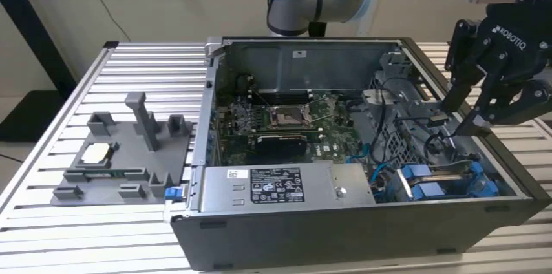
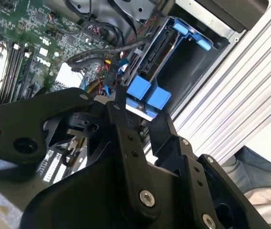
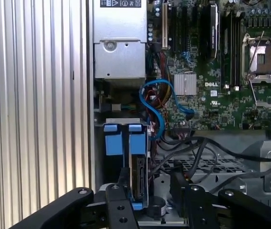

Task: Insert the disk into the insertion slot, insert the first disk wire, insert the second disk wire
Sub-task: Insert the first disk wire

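Jaws hang apart above the seated disk [image 3: 139, 176].

- The case [image 1: 345, 232] is open on top: room to come down.
- Black cables [image 3: 192, 148] cross just beside the disk [image 3: 139, 176], by the case's corner, and block that side.
- A blue cable [image 3: 162, 124] loops between the silver box [image 3: 121, 52] and the disk.
- The table [image 1: 129, 67] is bare along its edge on the exterior view's left.

The claw [image 1: 450, 125] carries white lettering [image 1: 510, 36] on its black body; the silver power-supply box [image 1: 338, 189] bears a printed white label [image 1: 264, 184].
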Robot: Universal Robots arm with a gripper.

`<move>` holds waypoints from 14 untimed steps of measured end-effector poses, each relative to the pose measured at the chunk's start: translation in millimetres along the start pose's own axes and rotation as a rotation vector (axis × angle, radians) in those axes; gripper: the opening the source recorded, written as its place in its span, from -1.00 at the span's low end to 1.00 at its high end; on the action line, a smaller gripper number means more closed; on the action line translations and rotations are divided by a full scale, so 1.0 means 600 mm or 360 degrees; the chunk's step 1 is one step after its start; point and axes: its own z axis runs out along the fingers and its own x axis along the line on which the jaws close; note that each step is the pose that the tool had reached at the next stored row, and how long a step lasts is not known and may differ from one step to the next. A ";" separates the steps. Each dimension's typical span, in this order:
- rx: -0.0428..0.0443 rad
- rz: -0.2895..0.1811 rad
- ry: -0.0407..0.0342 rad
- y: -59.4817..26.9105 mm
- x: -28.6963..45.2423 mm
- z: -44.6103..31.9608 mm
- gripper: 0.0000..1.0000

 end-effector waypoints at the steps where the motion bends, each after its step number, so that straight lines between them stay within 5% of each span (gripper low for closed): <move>1: 0.0001 0.0000 0.0000 0.000 -0.002 0.003 -0.07; 14: 0.0018 0.0000 -0.0010 -0.001 -0.018 0.035 -0.07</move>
